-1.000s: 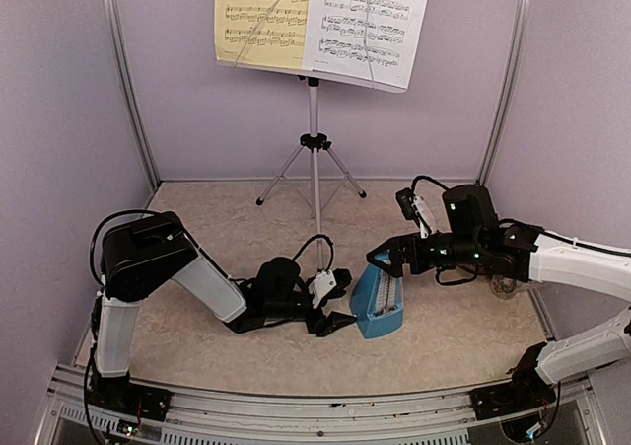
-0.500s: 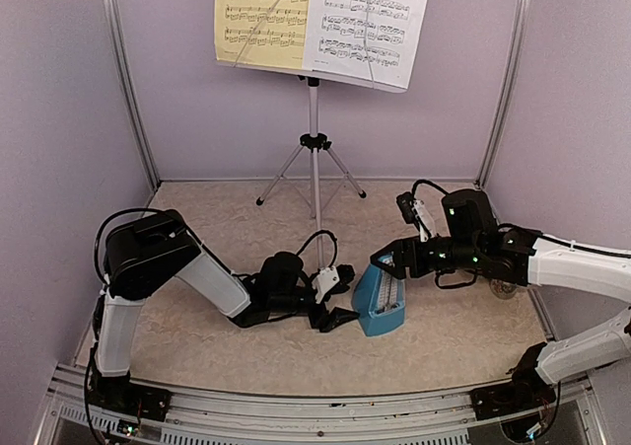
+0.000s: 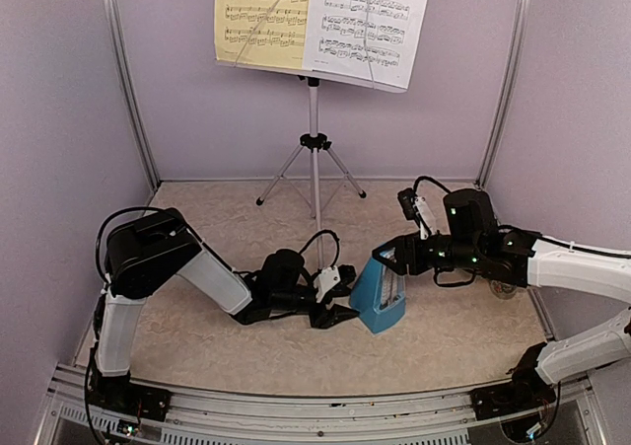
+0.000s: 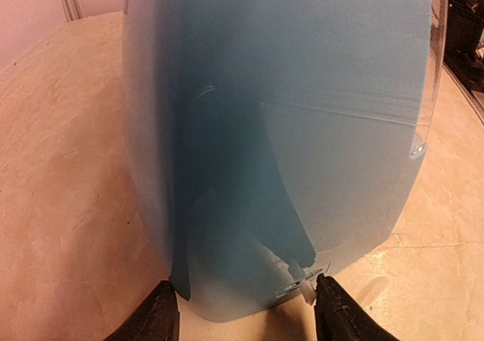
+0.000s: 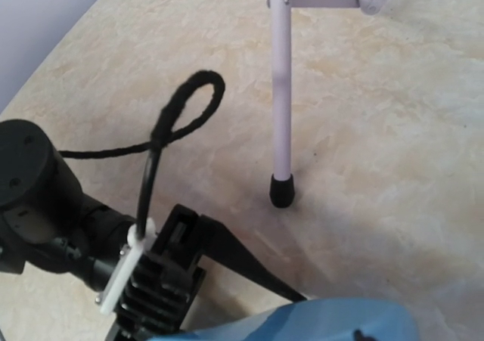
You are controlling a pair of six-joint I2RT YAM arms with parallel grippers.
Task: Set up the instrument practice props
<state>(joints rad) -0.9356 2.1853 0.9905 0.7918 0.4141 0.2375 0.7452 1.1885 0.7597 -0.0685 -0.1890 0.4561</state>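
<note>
The silver tripod music stand (image 3: 314,159) stands at the back centre. Its desk holds a yellow sheet (image 3: 261,16) and a white sheet (image 3: 370,16). The blue pyramid metronome (image 3: 380,292) is tilted on the table in front of it. My right gripper (image 3: 387,259) holds its narrow top; in the right wrist view only a sliver of the blue metronome (image 5: 325,322) shows and my fingers are hidden. My left gripper (image 3: 343,313) lies low and open, with its fingertips (image 4: 162,314) on either side of the metronome's base (image 4: 272,167).
A tripod leg (image 5: 280,91) ends in a black foot (image 5: 281,191) just behind the left gripper's finger (image 5: 249,261). A pale mug (image 3: 505,288) is partly hidden behind my right arm. Lilac walls close in the left, back and right.
The metronome has tipped from leaning back to more upright, with my right gripper closing at its top. My left gripper has shifted slightly at its base.
</note>
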